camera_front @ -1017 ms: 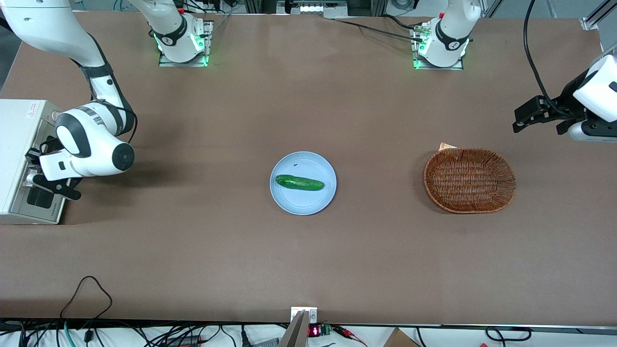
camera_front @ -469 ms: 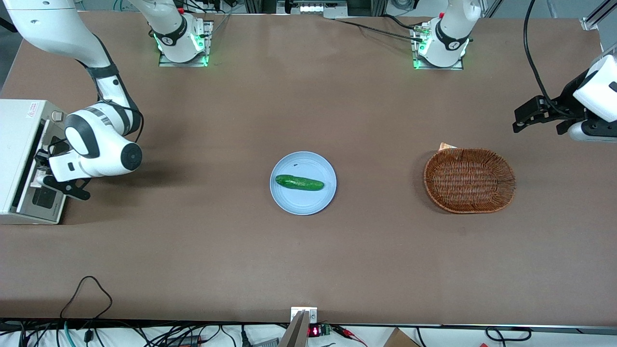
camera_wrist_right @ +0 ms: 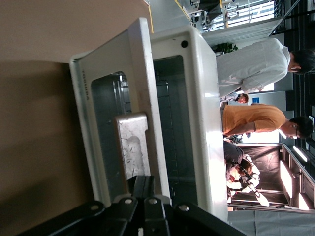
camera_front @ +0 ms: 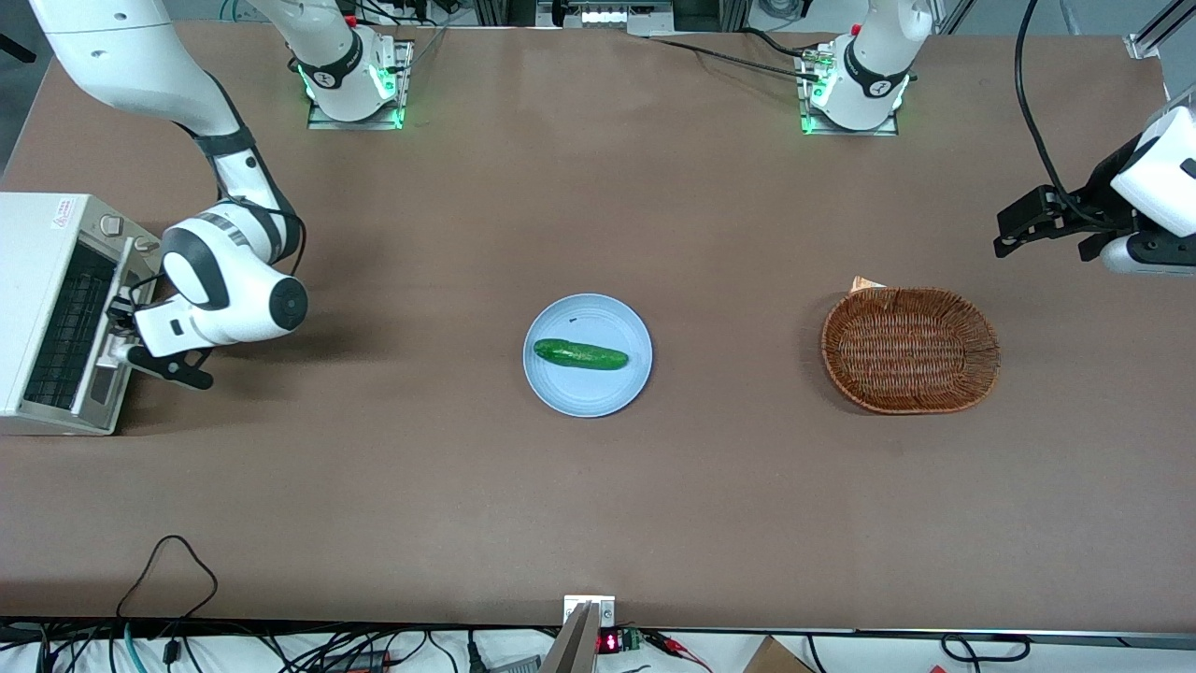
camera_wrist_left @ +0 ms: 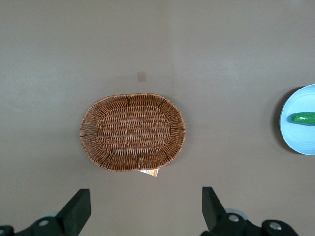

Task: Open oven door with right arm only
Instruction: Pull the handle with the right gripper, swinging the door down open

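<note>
On the brown table (camera_front: 598, 486), at the working arm's end, the oven door (camera_wrist_right: 106, 123), marked TOSHIBA, hung partly open from the toaster oven (camera_front: 33, 308), its handle (camera_wrist_right: 132, 145) running lengthwise into the gripper (camera_front: 120, 344), whose jaws were clenched on it.

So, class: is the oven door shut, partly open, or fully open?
Partly open. The oven door tilts away from the oven, leaving a gap that shows the rack inside. The gripper is at the door's handle.
</note>
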Tool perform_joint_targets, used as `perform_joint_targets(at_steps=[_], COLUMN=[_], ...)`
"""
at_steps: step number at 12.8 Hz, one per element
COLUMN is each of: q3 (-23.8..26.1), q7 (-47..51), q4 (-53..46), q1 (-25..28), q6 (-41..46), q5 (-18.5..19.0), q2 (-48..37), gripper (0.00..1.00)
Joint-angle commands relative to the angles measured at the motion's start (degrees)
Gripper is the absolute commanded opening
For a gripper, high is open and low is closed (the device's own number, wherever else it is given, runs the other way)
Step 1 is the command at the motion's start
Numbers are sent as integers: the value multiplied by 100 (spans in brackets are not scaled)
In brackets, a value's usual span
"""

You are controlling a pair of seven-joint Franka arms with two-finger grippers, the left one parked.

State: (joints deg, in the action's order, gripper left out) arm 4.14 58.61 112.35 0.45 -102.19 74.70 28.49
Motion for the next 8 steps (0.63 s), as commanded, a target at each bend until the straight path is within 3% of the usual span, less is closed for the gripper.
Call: perform_joint_targets(at_steps=[1, 8], q3=[-36, -36], q7=[151, 133], q4=[-55, -108], q1=[-36, 61], q6=[-135, -284], q5=[-105, -237], q2=[368, 579], gripper=[4, 3])
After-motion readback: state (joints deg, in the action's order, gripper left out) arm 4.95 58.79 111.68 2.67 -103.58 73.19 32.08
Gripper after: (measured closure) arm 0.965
